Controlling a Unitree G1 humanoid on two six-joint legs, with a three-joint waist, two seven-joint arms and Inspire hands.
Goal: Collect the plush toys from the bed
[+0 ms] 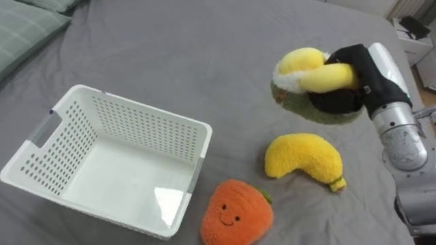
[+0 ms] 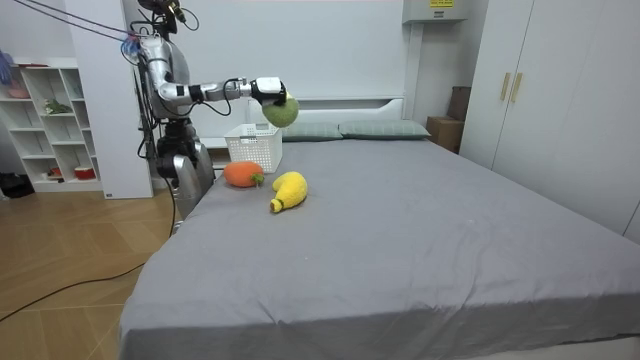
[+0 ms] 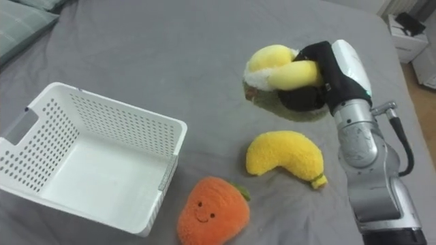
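White perforated basket (image 1: 150, 129), standing open and empty on the grey bed (image 1: 170, 47) at the left, one corner near a pale pillow (image 1: 20, 27). Just right of the basket's near corner lies an orange plush toy (image 1: 235, 214) with a smiling face and a green tuft. Right of it, slightly apart, a yellow plush banana (image 1: 303, 158) lies flat on the sheet. Above and beyond the banana, a round yellow-and-green plush toy (image 1: 300, 62) is lifted clear of the bed in the right hand (image 1: 354, 61), whose dark fingers are curled tight around it. In the room view, the robot stands at the bedside by the basket, right arm stretched over the mattress.
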